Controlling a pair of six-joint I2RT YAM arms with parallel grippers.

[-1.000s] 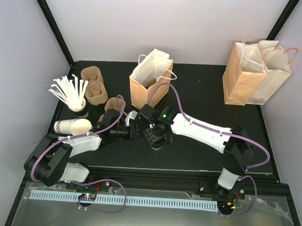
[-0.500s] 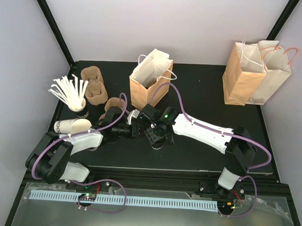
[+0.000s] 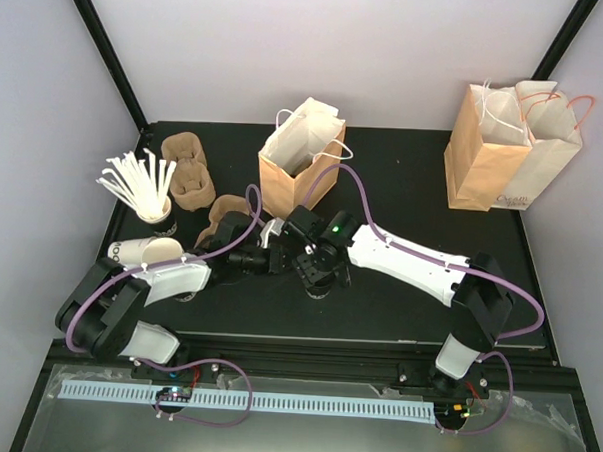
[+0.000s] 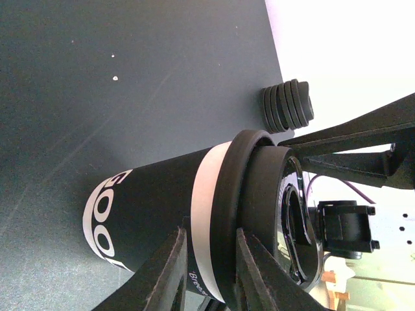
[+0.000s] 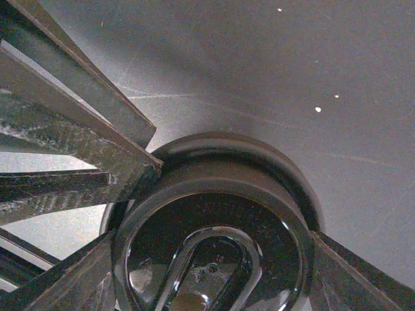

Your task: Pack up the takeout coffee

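Seemingly, left gripper has reached the takeout coffee.

Table matte black; takeout coffee: black band, white lettering, white stripe; lid glossy black.

The black tabletop carries seven groups of items.
- Left rear: brown pulp carriers.
- Just beside them, to the left: an upright cup of white sticks.
- Left front: a white cup, on its side.
- Centre rear: an open brown bag with white paper inside.
- Right rear: two bags, upright and touching.
- Centre: the lidded coffee, upright.
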